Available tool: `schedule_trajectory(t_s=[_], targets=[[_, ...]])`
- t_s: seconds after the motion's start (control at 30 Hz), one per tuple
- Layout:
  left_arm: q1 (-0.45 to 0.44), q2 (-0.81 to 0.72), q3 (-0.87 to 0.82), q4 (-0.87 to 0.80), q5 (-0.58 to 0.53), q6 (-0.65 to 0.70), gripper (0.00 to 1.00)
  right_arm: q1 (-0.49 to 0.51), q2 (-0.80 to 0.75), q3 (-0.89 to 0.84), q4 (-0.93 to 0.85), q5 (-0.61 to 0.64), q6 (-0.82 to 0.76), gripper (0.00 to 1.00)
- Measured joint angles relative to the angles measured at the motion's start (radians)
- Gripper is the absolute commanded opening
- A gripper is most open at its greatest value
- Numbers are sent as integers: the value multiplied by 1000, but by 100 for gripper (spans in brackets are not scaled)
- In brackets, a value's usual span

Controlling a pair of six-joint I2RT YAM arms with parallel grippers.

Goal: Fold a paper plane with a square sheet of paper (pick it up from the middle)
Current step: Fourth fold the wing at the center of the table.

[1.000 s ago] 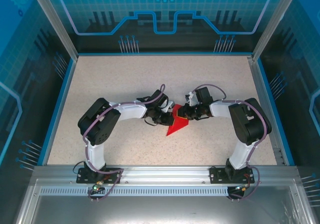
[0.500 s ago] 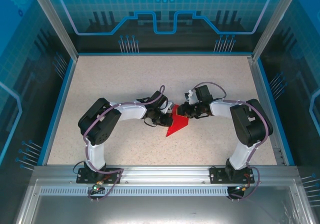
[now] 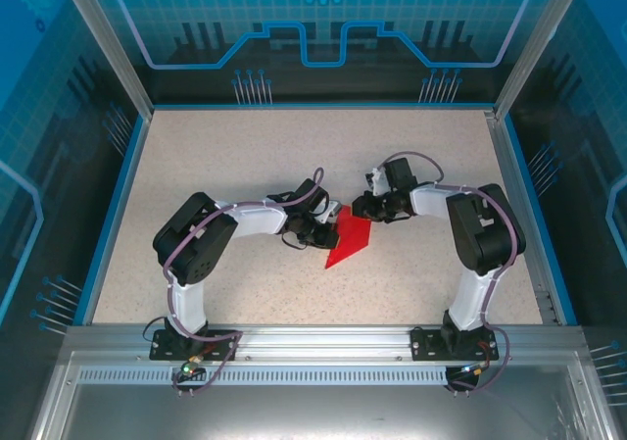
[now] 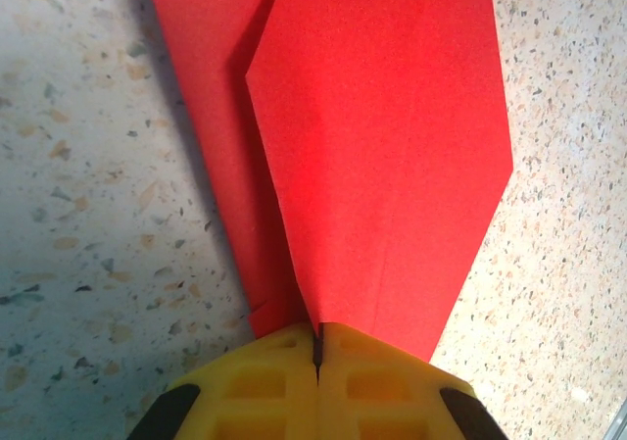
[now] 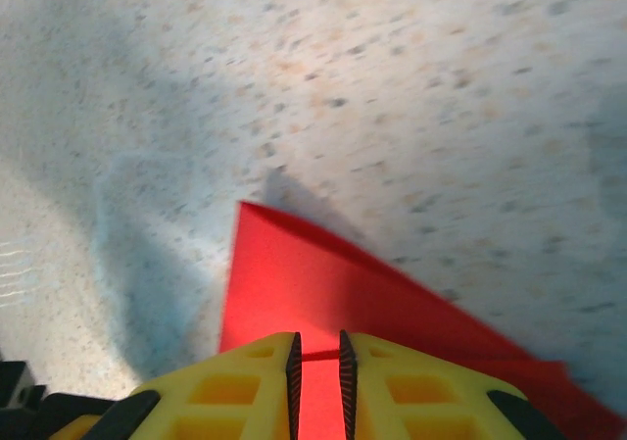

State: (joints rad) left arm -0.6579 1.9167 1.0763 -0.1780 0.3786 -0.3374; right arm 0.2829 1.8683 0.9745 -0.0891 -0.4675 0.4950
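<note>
Two grippers meet at mid-frame in the top view, low over the speckled beige tabletop [image 3: 245, 156].

The thin bright red sheet of paper [image 3: 349, 244] lies flat there. It is creased into a narrow pointed shape, with the tip toward the lower left.

- **Left gripper [image 3: 326, 226]:** yellow fingers pressed together on the sheet's left edge. The left wrist view shows overlapping folded layers running away from the pinch. Judged an anchor that keeps the folds from springing or sliding.
- **Right gripper [image 3: 360, 208]:** at the sheet's upper corner. In the right wrist view its fingers are parted by a narrow slit with red showing through, and nothing looks clamped. Judged free, placed to press or take that corner.

**Arms:**
- Left elbow is out toward the left of the frame, with the forearm reaching right.
- Right elbow is out toward the right, with the forearm reaching left and up-frame.
- Both wrists are pitched down.

No raised ridge is visible, so it is not yet a plane.
</note>
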Motion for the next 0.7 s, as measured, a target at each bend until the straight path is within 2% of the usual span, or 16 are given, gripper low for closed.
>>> schedule_trajectory(t_s=[0.3,0.47,0.7], targets=[[0,0,-6,18,0,6,3,-69,40,28,-14,-60,-10,21],[0,0,-6,17,0,8,6,-146,39,29,-4,-54,-10,21],[0,0,-3,9,0,8,11,-184,-40,27,-30,-45,-27,22]])
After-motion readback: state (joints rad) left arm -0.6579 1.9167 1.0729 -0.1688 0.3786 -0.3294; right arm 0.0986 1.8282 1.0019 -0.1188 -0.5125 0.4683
